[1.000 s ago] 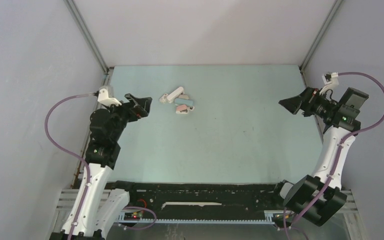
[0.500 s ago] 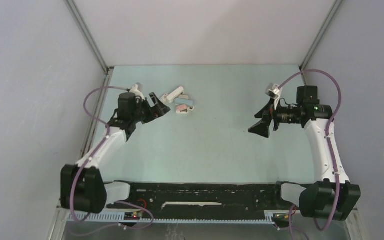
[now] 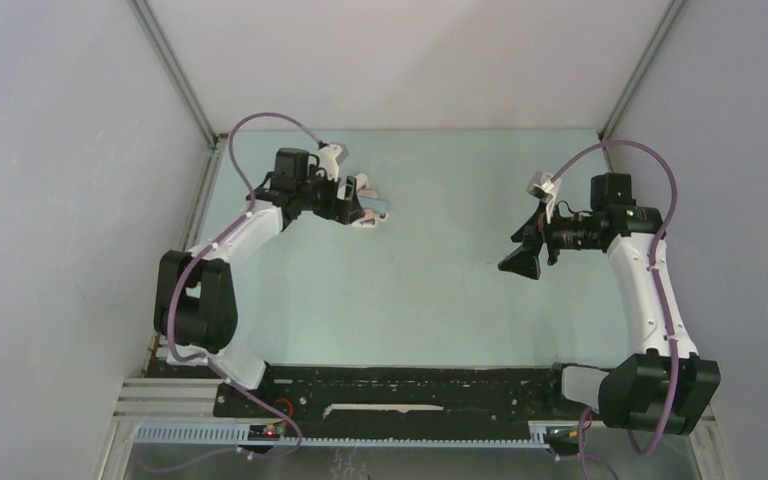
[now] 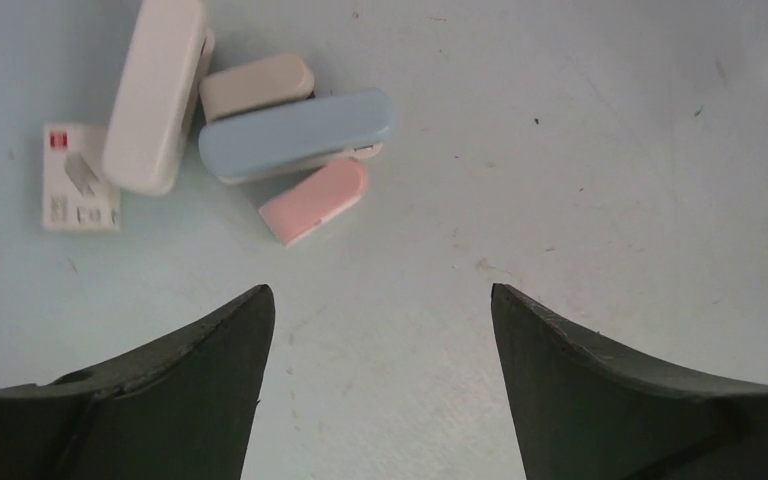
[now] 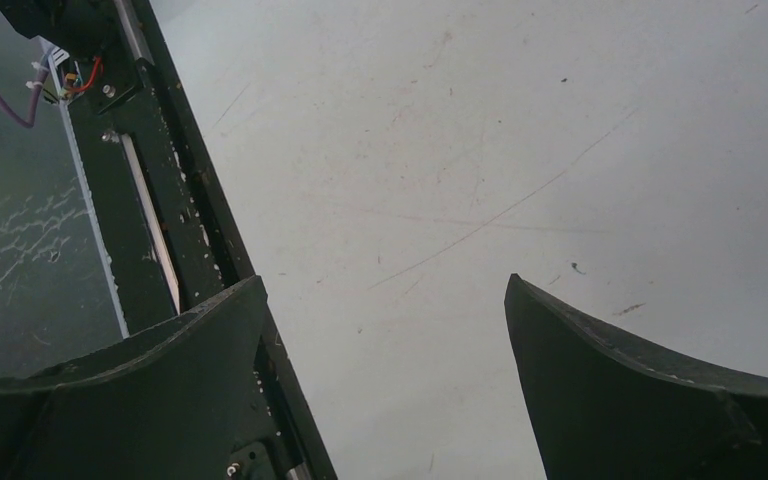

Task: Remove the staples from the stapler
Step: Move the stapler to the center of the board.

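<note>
The white stapler (image 4: 155, 95) lies closed on the pale table at the upper left of the left wrist view. Against it lie a small beige piece (image 4: 255, 85), a blue stapler (image 4: 295, 135) and a pink piece (image 4: 315, 200). My left gripper (image 4: 380, 290) is open and empty, hovering above the table just short of this cluster. In the top view it (image 3: 353, 205) covers the left part of the cluster. My right gripper (image 3: 520, 262) is open and empty over the right half of the table, also shown in its wrist view (image 5: 383, 281). No staples show.
A small flat printed box (image 4: 78, 190) lies left of the white stapler. The black rail (image 5: 150, 200) runs along the table's near edge. Grey enclosure walls (image 3: 60, 200) stand at the left, right and back.
My left arm has reached forward and to the right, from beside the cluster to right over it. My right gripper has barely moved in the last half second.
</note>
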You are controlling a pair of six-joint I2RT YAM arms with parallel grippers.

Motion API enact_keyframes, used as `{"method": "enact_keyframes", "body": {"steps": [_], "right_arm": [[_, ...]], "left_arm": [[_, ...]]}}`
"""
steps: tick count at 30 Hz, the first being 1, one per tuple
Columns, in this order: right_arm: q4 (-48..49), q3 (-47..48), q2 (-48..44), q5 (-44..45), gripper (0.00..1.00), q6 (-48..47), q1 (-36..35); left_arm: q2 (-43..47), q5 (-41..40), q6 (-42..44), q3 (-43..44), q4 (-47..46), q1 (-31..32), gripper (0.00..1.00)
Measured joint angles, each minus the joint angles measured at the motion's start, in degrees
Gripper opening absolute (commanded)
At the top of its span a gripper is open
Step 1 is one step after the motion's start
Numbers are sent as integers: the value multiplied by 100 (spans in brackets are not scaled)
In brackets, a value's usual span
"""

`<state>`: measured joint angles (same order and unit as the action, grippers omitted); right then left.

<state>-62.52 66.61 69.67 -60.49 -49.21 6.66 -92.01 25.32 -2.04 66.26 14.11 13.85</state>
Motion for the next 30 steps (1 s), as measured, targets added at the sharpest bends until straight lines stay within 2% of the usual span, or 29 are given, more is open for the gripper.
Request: {"method": "enact_keyframes", "body": {"steps": [5,9,15,20,30], "right_arm": [[-11,0,35,-2,100,0,11],[-26,0,59,0,100,-17,11],[-103,125,173,11,100,-63,0],[-109,293,343,-2,100,-59,-2],[-122,332,393,-111,100,-48,173]], "left_arm": [[-560,271,1576,605,380,144,70],[-1078,413,2330,1176,861,197,67],[-1436,551,2841,1388,1185,133,65],[-1786,470,3412,1980,1591,175,63],[-2046,-402,4068,2142,1958,531,57]]}}
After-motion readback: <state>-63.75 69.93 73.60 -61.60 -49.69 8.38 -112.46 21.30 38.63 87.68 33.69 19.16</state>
